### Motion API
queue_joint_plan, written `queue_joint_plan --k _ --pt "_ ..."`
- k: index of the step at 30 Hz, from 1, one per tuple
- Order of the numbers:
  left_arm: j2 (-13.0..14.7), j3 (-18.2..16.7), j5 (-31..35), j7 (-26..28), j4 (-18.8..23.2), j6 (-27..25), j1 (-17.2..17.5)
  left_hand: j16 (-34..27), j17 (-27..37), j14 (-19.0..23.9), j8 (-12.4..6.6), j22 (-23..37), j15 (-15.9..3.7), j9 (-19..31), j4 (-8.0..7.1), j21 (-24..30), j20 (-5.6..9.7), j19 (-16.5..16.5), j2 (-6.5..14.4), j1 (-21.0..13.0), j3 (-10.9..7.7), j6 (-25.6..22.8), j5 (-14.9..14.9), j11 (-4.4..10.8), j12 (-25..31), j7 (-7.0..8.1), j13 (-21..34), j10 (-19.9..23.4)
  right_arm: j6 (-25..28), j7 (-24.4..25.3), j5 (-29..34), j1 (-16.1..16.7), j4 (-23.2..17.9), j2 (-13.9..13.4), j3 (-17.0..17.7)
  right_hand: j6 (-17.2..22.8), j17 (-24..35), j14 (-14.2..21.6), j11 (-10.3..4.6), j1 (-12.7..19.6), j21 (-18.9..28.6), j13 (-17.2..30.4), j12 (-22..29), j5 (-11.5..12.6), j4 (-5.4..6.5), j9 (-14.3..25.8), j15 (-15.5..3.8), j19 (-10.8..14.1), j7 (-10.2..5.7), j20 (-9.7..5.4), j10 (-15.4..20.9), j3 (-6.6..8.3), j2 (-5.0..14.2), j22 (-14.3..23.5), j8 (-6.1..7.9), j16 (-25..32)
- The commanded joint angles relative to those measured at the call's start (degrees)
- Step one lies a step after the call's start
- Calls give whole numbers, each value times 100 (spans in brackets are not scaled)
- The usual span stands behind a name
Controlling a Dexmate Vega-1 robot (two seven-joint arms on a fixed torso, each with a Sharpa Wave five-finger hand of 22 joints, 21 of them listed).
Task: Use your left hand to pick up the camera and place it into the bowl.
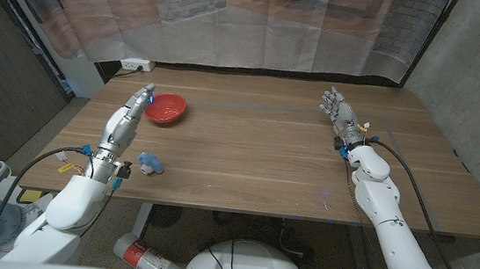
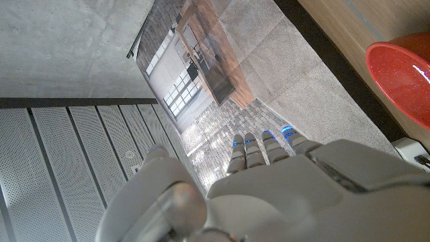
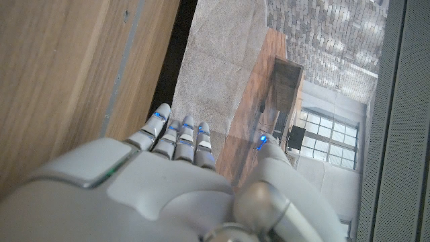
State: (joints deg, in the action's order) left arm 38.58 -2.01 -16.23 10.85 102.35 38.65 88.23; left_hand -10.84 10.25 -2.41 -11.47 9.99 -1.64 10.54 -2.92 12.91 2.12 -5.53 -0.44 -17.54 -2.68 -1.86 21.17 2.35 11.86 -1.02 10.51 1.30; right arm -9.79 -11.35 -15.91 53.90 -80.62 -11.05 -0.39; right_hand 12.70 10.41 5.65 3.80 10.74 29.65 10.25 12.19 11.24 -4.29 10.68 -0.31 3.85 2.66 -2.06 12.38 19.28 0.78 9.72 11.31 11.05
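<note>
head view, table: wooden table [image 1: 264, 155], long side toward the robot, grey wall to the right, printed sheeting behind.
bowl: red bowl [image 1: 166, 109] on the table's far left part; its red rim also shows in the left wrist view [image 2: 403, 77].
camera: small blue camera [image 1: 149, 163] near the table's front left edge, just beside the left wrist, well apart from the bowl.
left hand: left hand [image 1: 140, 100] reaches forward, fingertips just beside the bowl's left rim; whether they touch it cannot be told. fingers straight and held close together, nothing grasped; the left wrist view [image 2: 269, 195] shows its palm side, fingers [image 2: 245, 151] extended.
right hand: right hand [image 1: 339, 111] at the table's far right part, fingers extended and pointing away from the robot, holding nothing; seen from behind in the right wrist view [image 3: 175, 195], fingers [image 3: 185, 138] straight over the table's far edge.
cables: black cables run along both forearms.
</note>
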Motion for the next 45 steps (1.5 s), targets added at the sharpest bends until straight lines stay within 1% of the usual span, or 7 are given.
queue_joint_plan --k 1,7,17,24,32,45 --pt "-76 -224 451 229 151 -138 210 -31 17 30 -44 26 6 6 0 -1 37 20 10 -63 37 -47 6 36 23 -2 20 20 -39 0 -16 -25 46 0 -8 69 14 51 -22 9 -25 29 18 38 -23 16 -3 25 -7 -189 55 16 22 18 15 25" --pt "-90 -356 737 362 290 -304 320 -28 16 37 -41 26 -2 6 5 -8 37 25 17 -80 39 -55 7 66 21 5 20 28 -36 4 -6 -43 65 2 -21 71 15 51 -12 4 -41 29 18 37 -23 16 3 25 -6 -183 59 13 25 19 13 23" --pt "-153 -498 882 418 334 -266 481 -27 15 56 -44 26 -15 6 17 -20 38 35 31 -112 39 -83 11 70 17 26 20 39 -24 29 10 -19 29 -8 -18 73 14 52 -9 4 -63 29 16 38 -29 16 5 30 -10 -179 61 12 27 19 10 18" --pt "-246 -680 1019 493 454 -273 699 -27 14 69 -47 26 -11 6 24 -26 37 43 43 -134 38 -104 14 66 22 30 20 68 -32 29 19 -24 36 -5 -34 76 15 53 -7 1 -76 29 15 38 -30 16 10 34 -2 -176 63 10 29 20 9 17" --pt "-380 -955 1368 635 665 -453 957 -25 14 83 -47 27 -23 6 33 -36 34 51 59 -162 37 -126 16 86 24 37 20 93 -56 3 25 -64 93 13 -72 74 16 58 -2 -2 -92 29 14 38 -33 16 12 39 -7 -174 64 8 31 20 6 16" --pt "-601 -1187 1798 812 784 -605 1100 -35 14 142 -62 27 -65 7 46 -48 66 69 82 -204 38 -199 20 139 23 46 20 124 -35 31 27 -19 47 5 -51 87 16 58 -1 -3 -128 29 12 38 -40 16 18 51 -3 -170 70 4 35 21 7 11"
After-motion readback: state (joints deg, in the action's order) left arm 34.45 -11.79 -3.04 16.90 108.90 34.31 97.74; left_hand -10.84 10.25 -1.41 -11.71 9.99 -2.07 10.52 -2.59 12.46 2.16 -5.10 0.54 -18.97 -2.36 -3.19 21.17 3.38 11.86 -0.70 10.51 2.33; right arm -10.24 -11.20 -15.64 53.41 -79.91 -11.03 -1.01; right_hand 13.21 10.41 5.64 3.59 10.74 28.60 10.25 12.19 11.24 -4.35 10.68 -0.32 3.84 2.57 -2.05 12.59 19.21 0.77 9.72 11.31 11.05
